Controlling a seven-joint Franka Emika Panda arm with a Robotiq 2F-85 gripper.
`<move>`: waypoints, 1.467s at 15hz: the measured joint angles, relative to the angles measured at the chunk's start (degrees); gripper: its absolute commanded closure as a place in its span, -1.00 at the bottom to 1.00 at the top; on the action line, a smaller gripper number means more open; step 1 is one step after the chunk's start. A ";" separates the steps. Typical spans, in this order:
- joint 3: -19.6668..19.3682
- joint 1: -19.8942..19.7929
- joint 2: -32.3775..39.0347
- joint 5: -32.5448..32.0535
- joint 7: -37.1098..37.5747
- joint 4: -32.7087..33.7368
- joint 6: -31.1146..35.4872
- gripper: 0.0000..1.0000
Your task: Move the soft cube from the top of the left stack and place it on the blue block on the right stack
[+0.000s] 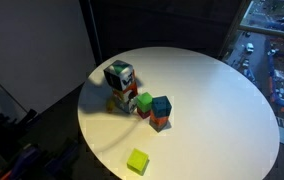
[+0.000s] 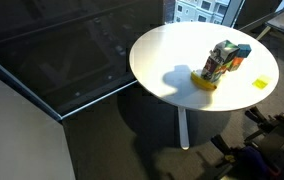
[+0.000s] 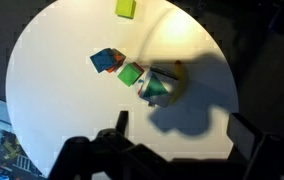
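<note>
The soft cube [image 1: 119, 74], patchwork white, dark and green, sits on top of the left stack [image 1: 129, 101], on a patterned orange, white and dark block. It also shows in the other exterior view [image 2: 220, 60] and in the wrist view [image 3: 157, 88]. The right stack stands just beside it: the blue block [image 1: 161, 105] on an orange-red block [image 1: 159, 122], seen in the wrist view as a teal-and-orange pair [image 3: 107, 60]. My gripper [image 3: 182, 125] is open and empty, high above the table and short of the cube. The arm is out of both exterior views.
A lone yellow-green cube [image 1: 137, 161] lies near the round white table's [image 1: 212, 90] edge, apart from the stacks; it also shows in the wrist view [image 3: 126, 8]. Dark floor and glass panels surround the table.
</note>
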 measured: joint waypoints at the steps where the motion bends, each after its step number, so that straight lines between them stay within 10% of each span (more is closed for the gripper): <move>1: 0.00 0.01 1.22 1.28 0.45 0.95 0.18 -1.00; 22: 0.02 -3.20 20.29 10.33 12.54 8.27 4.61 -1.00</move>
